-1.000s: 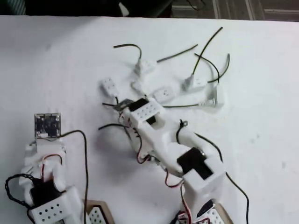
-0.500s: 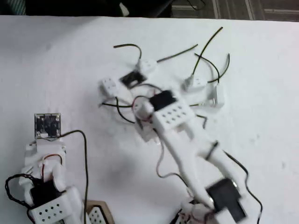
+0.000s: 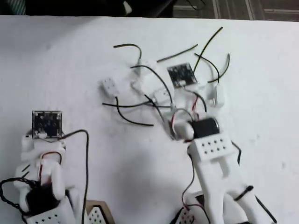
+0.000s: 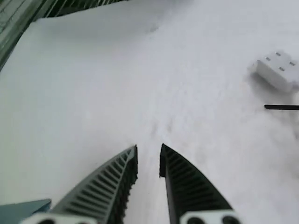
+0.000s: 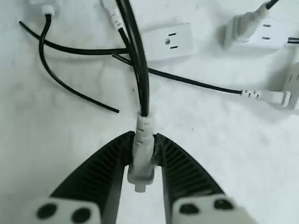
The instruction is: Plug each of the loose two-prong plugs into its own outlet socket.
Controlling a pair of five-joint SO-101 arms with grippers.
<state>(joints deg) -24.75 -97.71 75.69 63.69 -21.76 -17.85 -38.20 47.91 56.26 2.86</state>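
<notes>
Half done at best, as a guess. Holding one white plug (image 5: pixel 141 156) between the tips of the right gripper (image 5: pixel 142 136), lower middle of the right wrist view, prongs not yet in anything. Facing a free outlet (image 5: pixel 168 43) at upper centre, beyond the black cord (image 5: pixel 140 70). Looks seated already: a second plug (image 5: pixel 238 29) at upper right, pushed into a second outlet (image 5: pixel 275 35). Waiting with left gripper (image 4: pixel 148 148) narrowly parted and empty, lower centre of left wrist view. Left to do — seat the held plug, perhaps others.

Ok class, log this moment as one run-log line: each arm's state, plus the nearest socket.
left gripper: fingers apart, empty, over table | right gripper: shut on plug | outlet socket: free, beyond plug
</notes>
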